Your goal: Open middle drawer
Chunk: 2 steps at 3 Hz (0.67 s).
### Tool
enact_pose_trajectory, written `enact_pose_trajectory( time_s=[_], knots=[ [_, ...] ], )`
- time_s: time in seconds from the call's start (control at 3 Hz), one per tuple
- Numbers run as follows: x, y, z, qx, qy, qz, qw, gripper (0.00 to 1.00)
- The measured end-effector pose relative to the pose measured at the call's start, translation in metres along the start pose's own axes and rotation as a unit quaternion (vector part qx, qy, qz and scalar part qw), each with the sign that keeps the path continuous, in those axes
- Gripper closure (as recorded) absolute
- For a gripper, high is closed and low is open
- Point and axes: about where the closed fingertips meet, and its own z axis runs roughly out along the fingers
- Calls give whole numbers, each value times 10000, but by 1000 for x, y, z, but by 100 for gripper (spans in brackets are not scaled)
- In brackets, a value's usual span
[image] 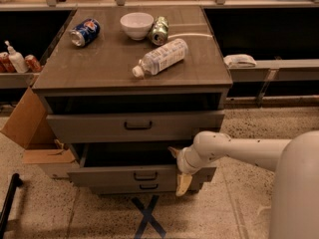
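Now | gripper (177, 172) at middle drawer (109, 177) right end | fingers (183, 183) spread apart, grasp unclear | drawer interior dark, unreadable

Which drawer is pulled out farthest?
The middle drawer, its front well forward of the others, dark interior exposed; the gripper sits at its right end.

Pepsi logo on blue can (84, 32); no other txt legible.

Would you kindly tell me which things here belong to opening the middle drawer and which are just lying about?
Job: middle drawer, pulled out; gripper near its front's right end.
Lying about: blue can, white bowl, green can, plastic bottle, cardboard box.
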Motion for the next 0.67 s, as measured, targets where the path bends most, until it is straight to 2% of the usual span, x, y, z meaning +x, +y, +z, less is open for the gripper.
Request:
enact_pose_trajectory(
  time_s=[0.33,0.67],
  knots=[
    [-3,9,12,-309,-13,-59,9995,0],
    [-6,30,27,-760,-136,-22,9970,2]
  ],
)
